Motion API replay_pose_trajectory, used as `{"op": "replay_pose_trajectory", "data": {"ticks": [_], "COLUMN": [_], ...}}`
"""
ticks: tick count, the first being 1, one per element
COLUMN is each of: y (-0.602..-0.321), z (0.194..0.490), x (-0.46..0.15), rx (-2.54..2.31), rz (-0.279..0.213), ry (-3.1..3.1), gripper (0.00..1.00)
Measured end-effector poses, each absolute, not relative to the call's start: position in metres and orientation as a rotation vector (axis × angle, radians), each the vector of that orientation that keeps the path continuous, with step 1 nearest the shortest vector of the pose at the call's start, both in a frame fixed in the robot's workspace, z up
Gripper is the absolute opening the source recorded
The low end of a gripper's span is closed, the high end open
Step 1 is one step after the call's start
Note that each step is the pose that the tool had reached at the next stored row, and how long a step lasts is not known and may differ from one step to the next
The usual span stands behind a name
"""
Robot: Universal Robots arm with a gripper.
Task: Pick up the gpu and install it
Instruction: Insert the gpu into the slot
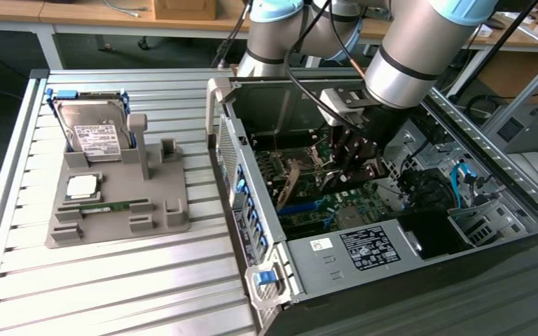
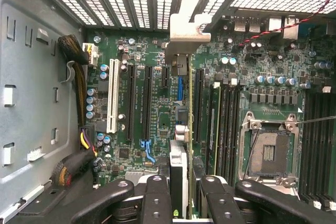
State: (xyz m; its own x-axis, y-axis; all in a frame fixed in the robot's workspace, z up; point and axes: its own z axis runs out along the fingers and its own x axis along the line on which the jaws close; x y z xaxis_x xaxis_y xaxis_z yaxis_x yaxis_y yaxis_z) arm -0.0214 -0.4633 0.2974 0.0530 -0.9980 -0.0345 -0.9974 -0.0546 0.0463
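Inside the open computer case (image 1: pixel 279 280), my gripper (image 1: pixel 358 164) hangs over the motherboard (image 2: pixel 157 129). It is shut on the gpu (image 2: pixel 185 103), a thin green card seen edge-on between the two black fingers (image 2: pixel 157 198). The card's silver end bracket (image 2: pixel 185 22) points at the case's slotted rear wall. The card stands upright just above the board, between the long black expansion slots (image 2: pixel 148 103) and the memory slots (image 2: pixel 226 124). In the exterior view the gpu (image 1: pixel 293 183) shows to the left of the fingers, its end bracket tilted. Whether its edge touches a slot is hidden.
On the slatted table (image 1: pixel 110 280), at the exterior view's left, a grey fixture (image 1: pixel 120 210) holds a hard drive (image 1: pixel 93 133), a processor chip (image 1: pixel 82 185) and a memory stick (image 1: pixel 110 207). Near the card are a white slot (image 2: pixel 112 95), an empty processor socket (image 2: pixel 268 150) and a cable bundle (image 2: pixel 79 77).
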Motion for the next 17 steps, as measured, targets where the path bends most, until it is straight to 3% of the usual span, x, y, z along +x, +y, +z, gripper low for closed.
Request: {"op": "replay_pose_trajectory", "data": {"ticks": [17], "y": [-0.457], "z": [0.290], "x": [-0.036], "rx": [2.272], "rz": [-0.089], "ry": [-2.154], "gripper": [0.27]}}
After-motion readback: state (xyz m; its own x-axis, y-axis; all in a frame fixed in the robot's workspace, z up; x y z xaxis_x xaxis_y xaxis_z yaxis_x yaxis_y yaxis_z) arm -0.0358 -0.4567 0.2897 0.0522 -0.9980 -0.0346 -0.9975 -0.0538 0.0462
